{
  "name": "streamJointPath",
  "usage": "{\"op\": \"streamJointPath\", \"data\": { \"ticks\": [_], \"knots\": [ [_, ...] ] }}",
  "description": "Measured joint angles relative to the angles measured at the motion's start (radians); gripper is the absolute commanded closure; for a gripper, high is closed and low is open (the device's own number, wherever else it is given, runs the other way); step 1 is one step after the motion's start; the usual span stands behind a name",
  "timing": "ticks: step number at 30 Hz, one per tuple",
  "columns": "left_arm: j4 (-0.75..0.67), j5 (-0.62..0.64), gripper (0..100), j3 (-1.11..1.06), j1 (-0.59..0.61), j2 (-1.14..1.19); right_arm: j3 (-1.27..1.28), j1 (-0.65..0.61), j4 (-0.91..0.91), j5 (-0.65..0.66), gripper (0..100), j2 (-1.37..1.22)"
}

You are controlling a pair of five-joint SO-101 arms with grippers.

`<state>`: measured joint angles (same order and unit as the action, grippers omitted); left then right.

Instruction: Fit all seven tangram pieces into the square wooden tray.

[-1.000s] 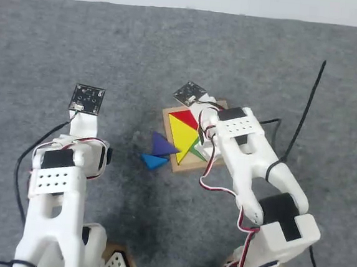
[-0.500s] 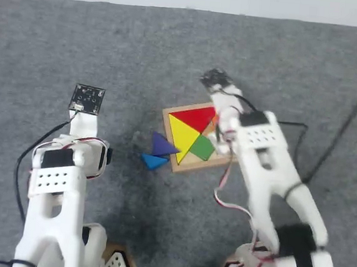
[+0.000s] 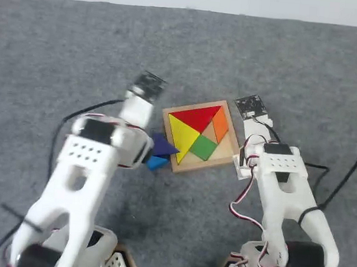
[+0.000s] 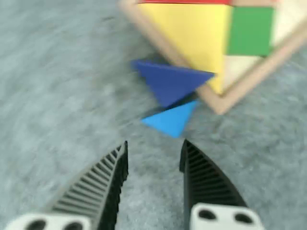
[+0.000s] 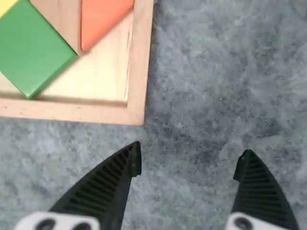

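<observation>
The square wooden tray holds a red triangle, a yellow triangle, a green square and an orange piece. A dark blue triangle leans on the tray's left rim, and a light blue triangle lies on the carpet beside it. My left gripper is open, just short of the light blue triangle and the dark blue triangle. My right gripper is open over bare carpet, off the tray's corner, near the green square.
Grey carpet covers the whole table. The left arm stands over the carpet left of the tray, the right arm to its right. Black cables trail from both arms. Bare wood shows inside the tray by the green square.
The left arm has swung right from the table's left side to the blue triangles. The right arm has pulled off the tray to its right side, uncovering the pieces.
</observation>
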<state>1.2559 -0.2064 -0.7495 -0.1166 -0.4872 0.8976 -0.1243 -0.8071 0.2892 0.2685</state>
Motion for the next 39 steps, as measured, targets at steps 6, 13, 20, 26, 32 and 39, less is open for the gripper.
{"op": "streamJointPath", "data": {
  "ticks": [6,13,20,26,32,39],
  "knots": [
    [0.0,-0.282,82,0.002,-0.101,0.172,0.015,0.038,0.006,-0.008,68.8,0.0],
    [-0.063,-0.428,83,0.002,-0.091,0.354,0.015,0.049,0.009,-0.009,68.8,0.0],
    [-0.181,-0.46,83,0.003,-0.087,0.488,0.015,0.052,0.009,-0.009,68.8,0.0],
    [-0.19,-0.462,83,0.005,-0.084,0.494,0.015,0.052,0.009,-0.009,68.8,0.0],
    [-0.209,-0.454,83,0.003,-0.081,0.433,0.015,0.052,0.009,-0.009,68.8,0.0],
    [-0.273,-0.413,82,0.003,-0.049,0.351,0.015,0.052,0.009,-0.009,68.8,0.0]
  ]
}}
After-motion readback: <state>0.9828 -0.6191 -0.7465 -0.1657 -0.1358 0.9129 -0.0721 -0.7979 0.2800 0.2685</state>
